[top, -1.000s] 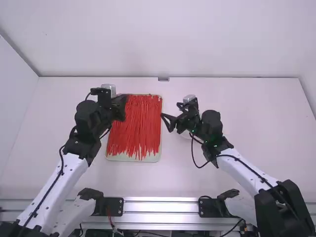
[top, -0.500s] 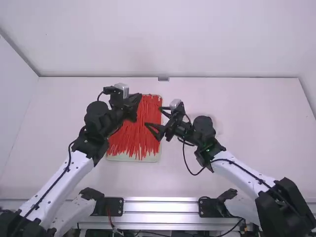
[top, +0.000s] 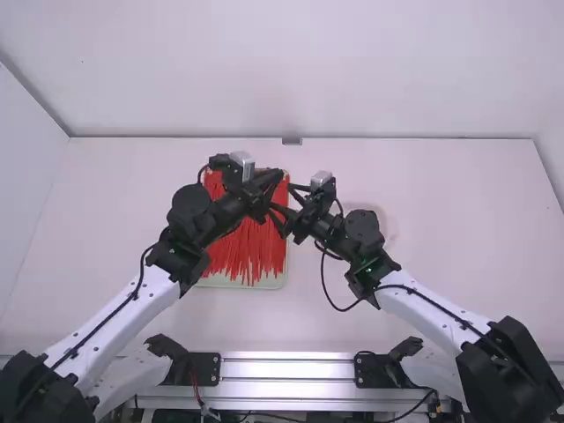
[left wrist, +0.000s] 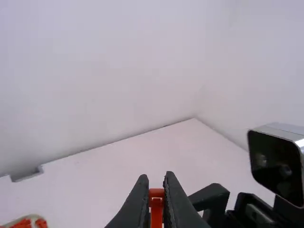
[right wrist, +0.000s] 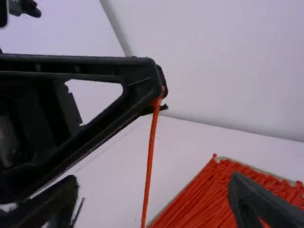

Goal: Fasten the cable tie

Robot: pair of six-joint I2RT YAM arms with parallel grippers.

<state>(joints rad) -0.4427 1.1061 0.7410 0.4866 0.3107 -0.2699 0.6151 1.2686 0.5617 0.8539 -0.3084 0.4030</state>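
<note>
Left gripper (left wrist: pixel 156 190) clamped on red cable tie (right wrist: pixel 151 156), dangling in right wrist view — right gripper (top: pixel 279 222) agape

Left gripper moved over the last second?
Yes. The left gripper, jaws shut on a cable tie, went rightward across the tray, from its far-left corner to its right edge.

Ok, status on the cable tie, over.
Left pincer shut on cable tie, held over tray. Right pincer open at its hanging tail. Nothing in the way.
</note>
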